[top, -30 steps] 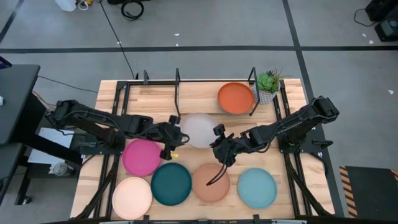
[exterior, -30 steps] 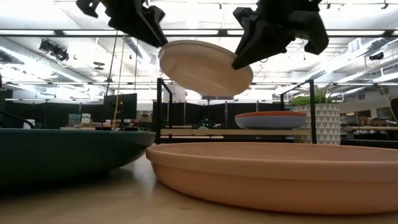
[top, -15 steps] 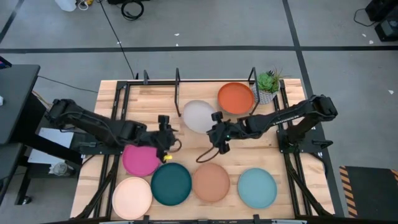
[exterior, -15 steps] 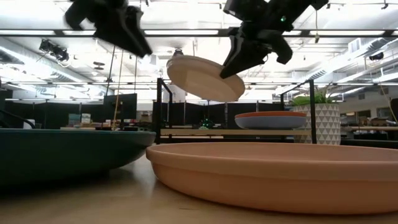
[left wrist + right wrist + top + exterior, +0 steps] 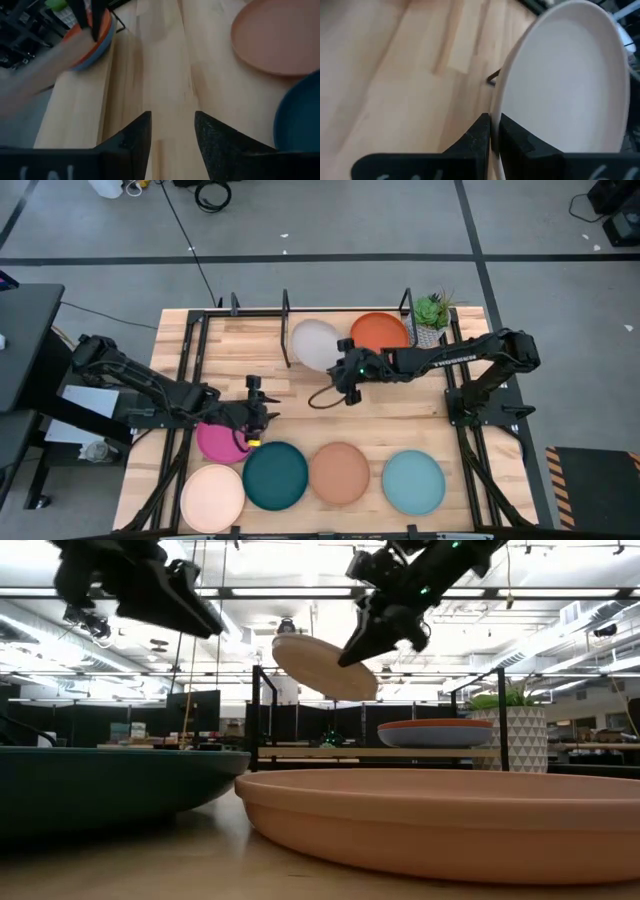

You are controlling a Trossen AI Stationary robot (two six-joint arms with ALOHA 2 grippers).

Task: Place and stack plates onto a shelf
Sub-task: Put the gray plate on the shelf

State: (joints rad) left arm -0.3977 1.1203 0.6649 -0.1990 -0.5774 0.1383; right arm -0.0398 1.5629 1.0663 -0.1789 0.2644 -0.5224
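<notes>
The grey-white plate hangs tilted in the air at the front of the black shelf, with my right gripper shut on it. To its right, inside the shelf, an orange plate lies on top of a blue plate. My left gripper stands open above the magenta plate, nothing between its fingers. The cream, dark teal, tan-brown and light aqua plates lie flat in a row along the near edge. My right gripper pinches the grey-white plate's rim between its two fingers, at the plate's near right side. The fingers come slanting down from the table's right. The plate is lifted clear of the table and tilted, its held side lower.
A small potted plant stands at the far right by the shelf's upright post. Bare wood lies between the plate row and the shelf.
My left gripper has come away from the grey-white plate and drawn back toward the table's left and near edge, sinking over the magenta plate. My right gripper has carried the plate, tilted, toward the far edge, up to the shelf.
</notes>
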